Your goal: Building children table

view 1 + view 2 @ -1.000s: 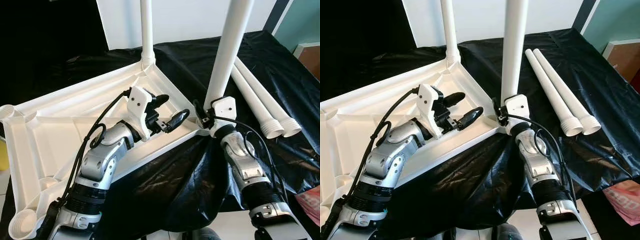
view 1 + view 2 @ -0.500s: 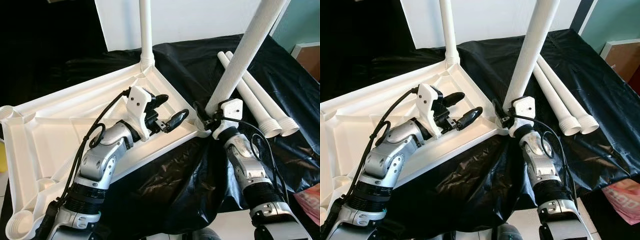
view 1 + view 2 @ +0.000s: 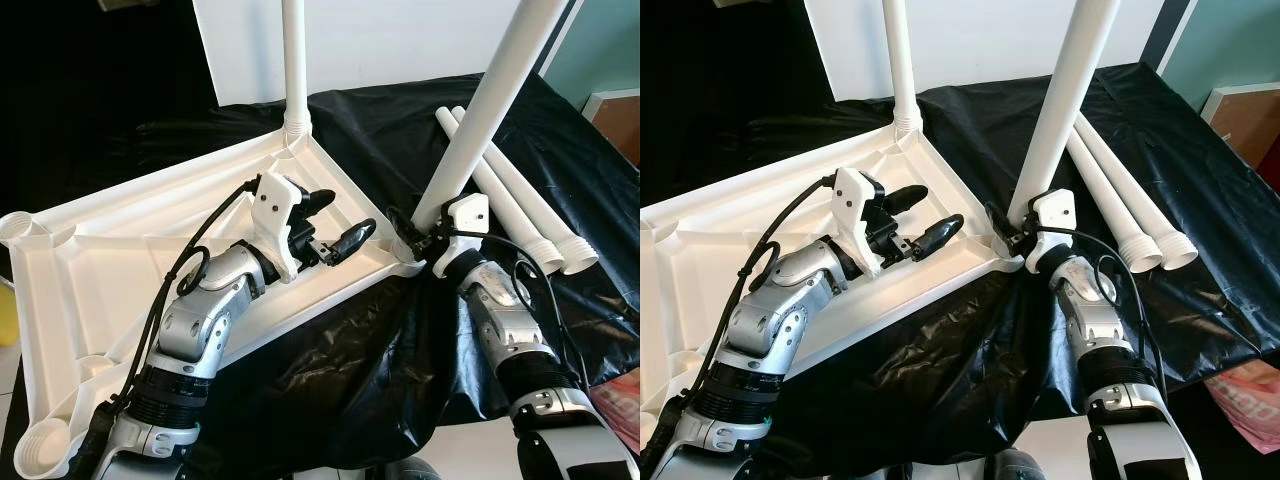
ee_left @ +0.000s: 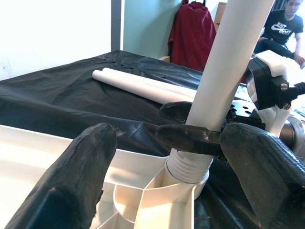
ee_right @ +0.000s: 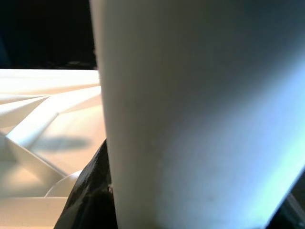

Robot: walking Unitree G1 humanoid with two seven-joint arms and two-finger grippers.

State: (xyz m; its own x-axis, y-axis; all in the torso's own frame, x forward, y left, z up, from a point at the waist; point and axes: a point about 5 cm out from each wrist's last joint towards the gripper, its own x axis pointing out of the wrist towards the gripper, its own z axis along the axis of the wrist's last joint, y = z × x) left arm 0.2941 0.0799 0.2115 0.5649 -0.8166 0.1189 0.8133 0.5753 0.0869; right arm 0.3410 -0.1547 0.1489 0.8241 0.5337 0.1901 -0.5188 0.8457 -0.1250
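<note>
The white plastic tabletop (image 3: pixel 150 250) lies upside down, ribbed underside up, on a counter draped in black plastic sheeting (image 3: pixel 390 130). One white tubular leg (image 3: pixel 293 60) stands upright in the corner socket of the tabletop farthest from the robot. A second white tubular leg (image 3: pixel 480 110) meets the tabletop at the corner nearest the right arm, its threaded end at that corner socket, and it tilts away from the tabletop toward the robot's right. The right gripper (image 3: pixel 415 232) is closed around the base of this tilted leg, just above the threads; the left wrist view shows the black fingers (image 4: pixel 188 136) wrapped around the tube. The left gripper (image 3: pixel 335 222) hovers over the tabletop's ribbed underside, just inside the edge between the two fitted corners, with its fingers spread apart and holding nothing. Two loose white tubular legs (image 3: pixel 520 215) lie side by side on the sheeting, beyond the tilted leg and clear of the tabletop, their threaded ends toward the robot.
</note>
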